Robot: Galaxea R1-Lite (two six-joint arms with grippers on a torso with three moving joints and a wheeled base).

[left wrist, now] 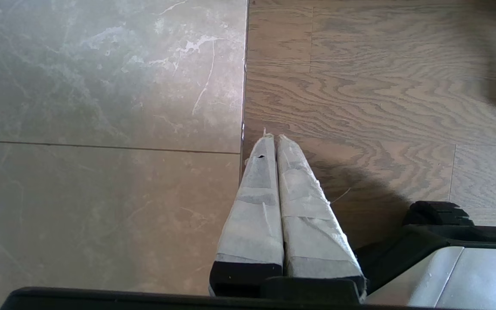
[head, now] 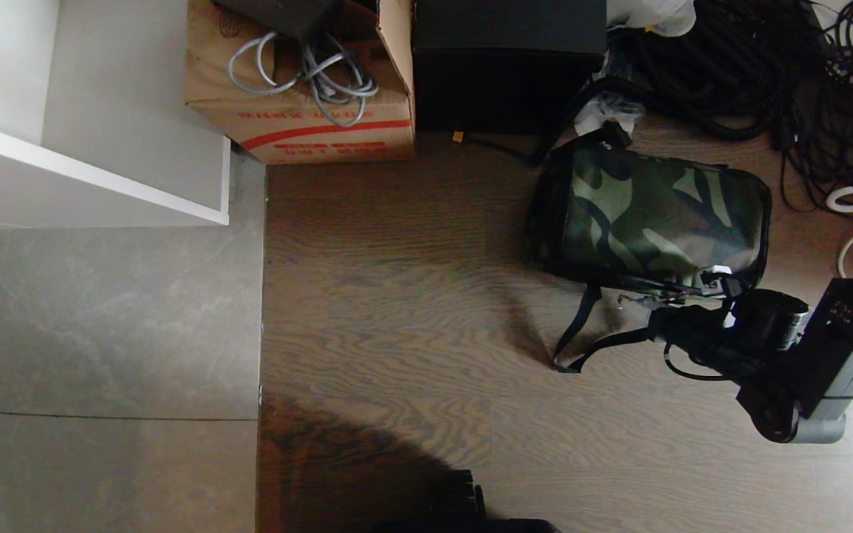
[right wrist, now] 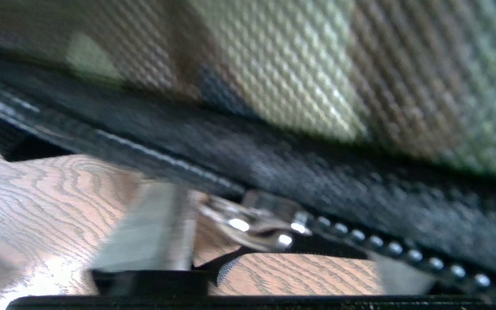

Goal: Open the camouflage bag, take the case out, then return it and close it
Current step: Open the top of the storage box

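The camouflage bag (head: pixel 656 218) lies zipped on the wooden floor, its black strap (head: pixel 582 326) trailing toward me. My right gripper (head: pixel 719 285) is at the bag's near right corner. In the right wrist view, the right gripper (right wrist: pixel 269 228) stands open. The silver zipper pull (right wrist: pixel 248 226) lies between its pale fingers (right wrist: pixel 153 228), with a gap only on the right. The black zipper edge (right wrist: pixel 317 181) runs just beyond. The case is hidden. My left gripper (left wrist: pixel 272 137) is shut and empty, parked above the seam between tile and wood.
A tall black box (head: pixel 508 66) and a cardboard box (head: pixel 300 89) holding grey cables stand behind the bag. Black cables (head: pixel 767 66) pile up at the far right. A white shelf unit (head: pixel 86 126) stands at the far left over grey tiles.
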